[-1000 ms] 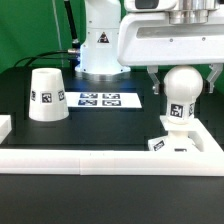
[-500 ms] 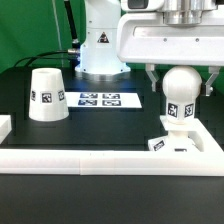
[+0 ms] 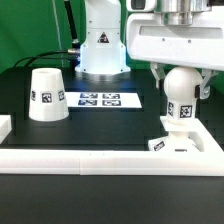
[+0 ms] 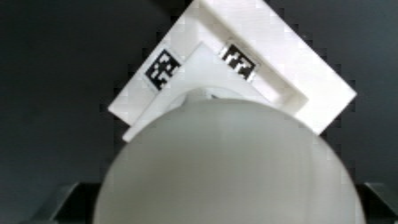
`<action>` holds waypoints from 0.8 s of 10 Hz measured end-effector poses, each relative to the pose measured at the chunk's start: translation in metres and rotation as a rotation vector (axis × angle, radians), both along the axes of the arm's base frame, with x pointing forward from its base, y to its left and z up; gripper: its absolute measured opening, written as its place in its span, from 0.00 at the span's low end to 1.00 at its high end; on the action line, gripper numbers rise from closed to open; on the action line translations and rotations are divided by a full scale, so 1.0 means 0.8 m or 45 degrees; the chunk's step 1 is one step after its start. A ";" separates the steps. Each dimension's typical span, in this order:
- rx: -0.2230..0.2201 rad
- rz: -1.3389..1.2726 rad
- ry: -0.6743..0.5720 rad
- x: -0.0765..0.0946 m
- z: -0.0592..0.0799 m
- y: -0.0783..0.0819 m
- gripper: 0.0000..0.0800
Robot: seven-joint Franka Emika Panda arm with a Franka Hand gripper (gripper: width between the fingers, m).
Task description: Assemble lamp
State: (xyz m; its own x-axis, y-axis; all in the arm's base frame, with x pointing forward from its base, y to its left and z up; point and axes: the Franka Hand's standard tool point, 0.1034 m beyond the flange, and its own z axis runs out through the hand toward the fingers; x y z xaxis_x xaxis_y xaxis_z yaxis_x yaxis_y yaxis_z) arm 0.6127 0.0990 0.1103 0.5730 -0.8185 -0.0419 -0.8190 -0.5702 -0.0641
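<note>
In the exterior view, held the bulb (image 3: 181,100) upright in the gripper (image 3: 181,85), jaws pinched on its sides, directly over the base (image 3: 202,141), stem down, seemingly touching it. In the wrist view, saw the base (image 4: 270,42) straight beyond the bulb (image 4: 214,165) along its axis

The shade (image 3: 45,95), bulb (image 3: 181,85) and base (image 3: 195,142) are plain white, each carrying black-and-white square-patterned tags. The table (image 3: 110,130) is black, the marker board (image 3: 103,99) white with black tags, and the backdrop (image 3: 30,25) green.
</note>
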 end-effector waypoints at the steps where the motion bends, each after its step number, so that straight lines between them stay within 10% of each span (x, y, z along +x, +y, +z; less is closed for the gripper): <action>1: 0.009 -0.062 0.007 0.000 0.000 0.001 0.72; 8: 0.071 -0.452 0.050 -0.001 0.000 0.006 0.72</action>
